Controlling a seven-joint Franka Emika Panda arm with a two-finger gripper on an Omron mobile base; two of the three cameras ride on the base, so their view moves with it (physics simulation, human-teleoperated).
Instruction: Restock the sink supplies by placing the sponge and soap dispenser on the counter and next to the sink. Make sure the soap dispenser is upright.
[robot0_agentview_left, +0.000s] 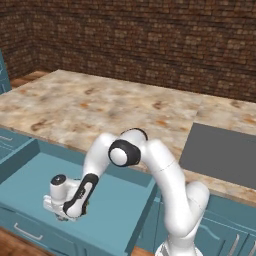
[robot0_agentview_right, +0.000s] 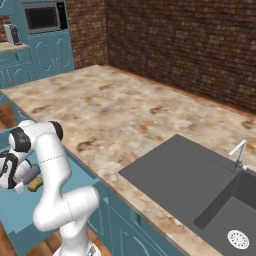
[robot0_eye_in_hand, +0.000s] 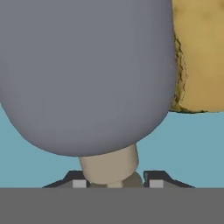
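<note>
The soap dispenser (robot0_eye_in_hand: 87, 74), a rounded grey-blue bottle, lies in the open teal drawer (robot0_agentview_left: 117, 200). In the hand view its pale neck sits between my fingertips. My gripper (robot0_eye_in_hand: 114, 183) is shut on that neck, low inside the drawer (robot0_agentview_left: 61, 215). The tan-yellow sponge (robot0_eye_in_hand: 201, 57) lies right beside the bottle and touches its side. In the right base view the bottle (robot0_agentview_right: 31, 172) and the sponge (robot0_agentview_right: 35, 186) peek out beside my hand. The beige marbled counter (robot0_agentview_left: 100, 105) stretches behind the drawer, and the dark grey sink (robot0_agentview_left: 220, 152) is set into it at the right.
The drawer's front wall and sides rise around my hand. A chrome faucet (robot0_agentview_right: 239, 152) stands at the sink's far side, with the basin and drain (robot0_agentview_right: 238, 239) below it. Teal cabinets with a microwave (robot0_agentview_right: 42, 17) stand at the far left. A brick wall backs the counter.
</note>
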